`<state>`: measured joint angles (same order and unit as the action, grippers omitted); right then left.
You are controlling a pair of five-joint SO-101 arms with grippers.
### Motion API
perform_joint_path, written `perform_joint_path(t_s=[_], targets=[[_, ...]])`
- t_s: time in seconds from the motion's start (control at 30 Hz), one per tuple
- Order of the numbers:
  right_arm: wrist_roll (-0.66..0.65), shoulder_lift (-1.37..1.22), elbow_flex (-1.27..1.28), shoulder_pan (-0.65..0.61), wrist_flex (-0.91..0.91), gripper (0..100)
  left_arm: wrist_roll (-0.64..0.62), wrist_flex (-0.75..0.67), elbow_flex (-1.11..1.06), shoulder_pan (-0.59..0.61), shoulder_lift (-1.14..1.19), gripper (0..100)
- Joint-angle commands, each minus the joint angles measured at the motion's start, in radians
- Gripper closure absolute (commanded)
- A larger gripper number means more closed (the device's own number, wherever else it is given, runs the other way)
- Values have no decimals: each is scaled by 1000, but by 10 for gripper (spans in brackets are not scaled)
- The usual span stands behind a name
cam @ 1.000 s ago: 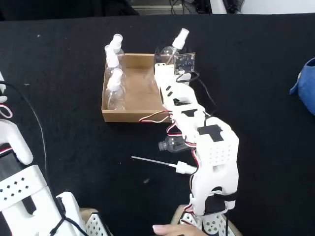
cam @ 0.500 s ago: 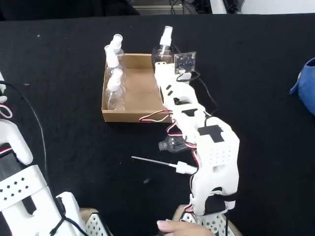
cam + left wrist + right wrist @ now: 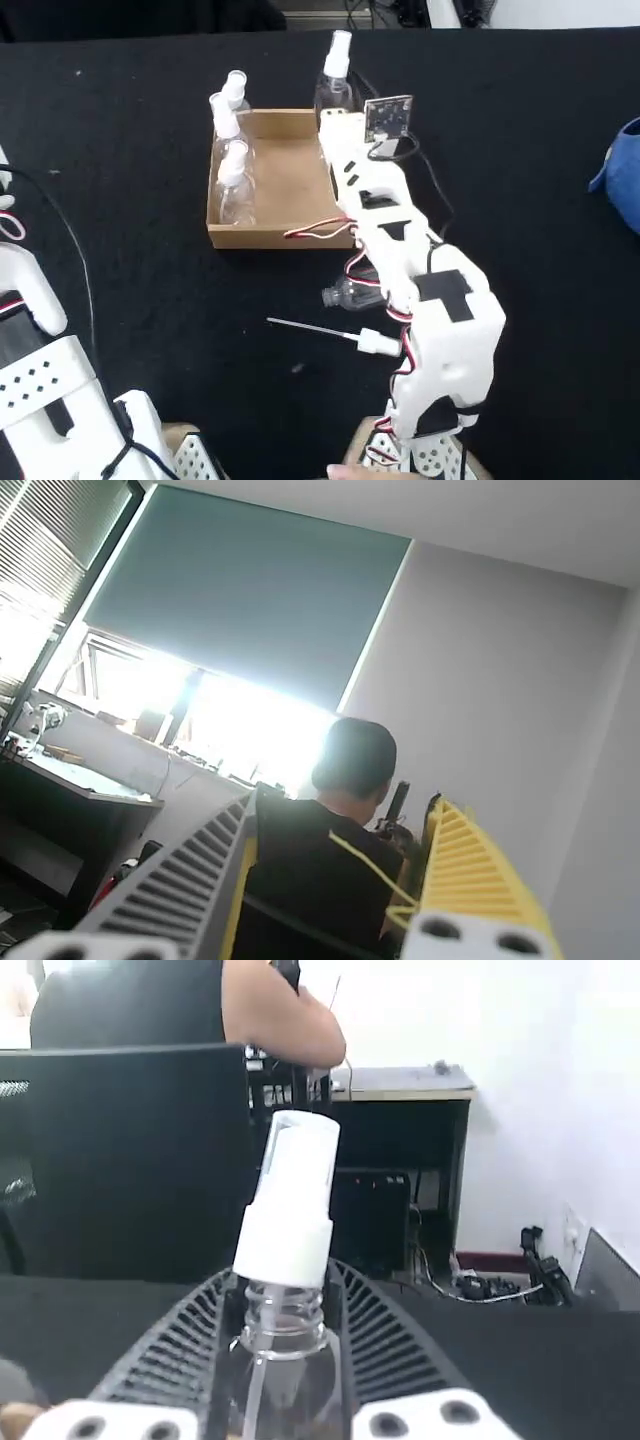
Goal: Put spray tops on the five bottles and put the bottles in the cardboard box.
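Observation:
My right gripper [image 3: 337, 108] [image 3: 285, 1285] is shut on a clear bottle [image 3: 334, 88] [image 3: 283, 1365] with a white spray top [image 3: 290, 1200], held upright at the far right corner of the cardboard box [image 3: 280, 232]. Three capped bottles [image 3: 232, 172] stand along the box's left side. An uncapped bottle [image 3: 347, 294] lies on the black table, partly under the right arm. Nearer the front lies a loose spray top [image 3: 376, 343] with its long tube pointing left. My left gripper [image 3: 330, 880] points up at the room, open and empty.
The left arm's white body [image 3: 50, 390] fills the front left corner of the table. A blue object [image 3: 620, 170] sits at the right edge. The right half of the box floor [image 3: 290, 185] is bare cardboard.
The right gripper shut on its bottle, which went from a tilt to upright and shifted toward the far side, past the box's far right corner. The left arm stayed still.

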<state>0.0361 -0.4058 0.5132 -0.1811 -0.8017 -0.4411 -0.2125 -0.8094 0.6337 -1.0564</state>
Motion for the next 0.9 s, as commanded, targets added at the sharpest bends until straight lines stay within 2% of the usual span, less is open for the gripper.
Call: perform_joint_path(t_s=[0.0,0.13,0.23,0.33,0.43,0.87], targets=[[-2,67,21,-2,-20,987,-6,-20,15,-4,-5,848],[-2,25,47,-3,-74,988,-6,-20,15,-4,-5,848],[-17,-39,71,-2,-261,988,-6,-20,15,-4,-5,848],[-106,-128,85,-8,-448,988,-6,-20,15,-4,-5,848],[-141,-222,39,-9,-552,988,-6,-20,13,-4,-5,848],[-144,-302,-28,-25,-557,987,-6,-20,13,-8,-5,848]])
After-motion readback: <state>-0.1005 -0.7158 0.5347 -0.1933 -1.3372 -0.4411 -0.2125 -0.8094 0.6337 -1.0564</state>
